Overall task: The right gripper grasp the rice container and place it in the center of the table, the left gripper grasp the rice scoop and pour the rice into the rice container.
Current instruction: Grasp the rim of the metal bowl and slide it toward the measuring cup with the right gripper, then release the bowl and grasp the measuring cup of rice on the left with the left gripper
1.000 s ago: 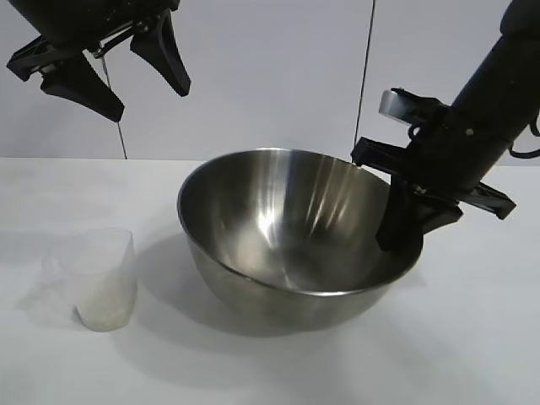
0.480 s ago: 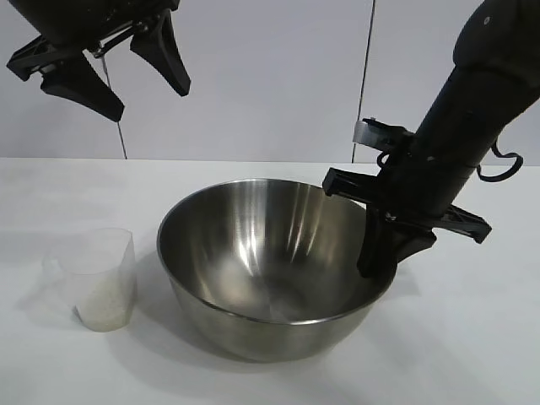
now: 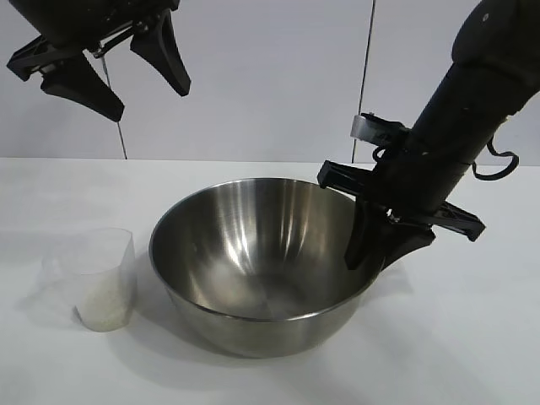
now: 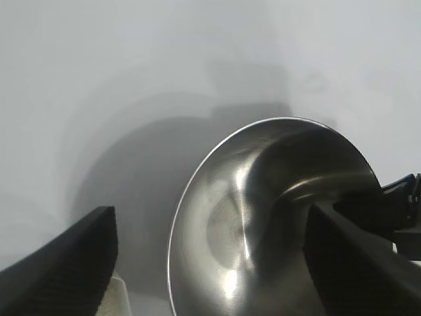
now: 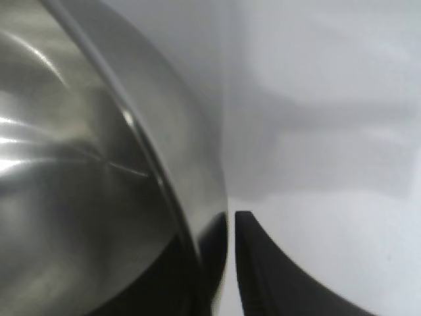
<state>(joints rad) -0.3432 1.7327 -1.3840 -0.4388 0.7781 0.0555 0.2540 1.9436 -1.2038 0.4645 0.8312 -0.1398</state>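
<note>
Shifted leftward toward table [image 3: 472, 337] centre, the rice container [image 3: 253, 261] now sits with its right rim between the parting fingers of the right gripper [image 3: 375, 249], while the spread left gripper [image 3: 118, 72] hangs above the rice scoop [image 3: 97, 278] at near left.

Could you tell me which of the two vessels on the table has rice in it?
The small translucent rice scoop, standing apart from the bowl, holds the rice; the big steel rice container looks empty.

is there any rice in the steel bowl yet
No, the rice container shows only bare metal inside; the rice sits in the rice scoop.
</note>
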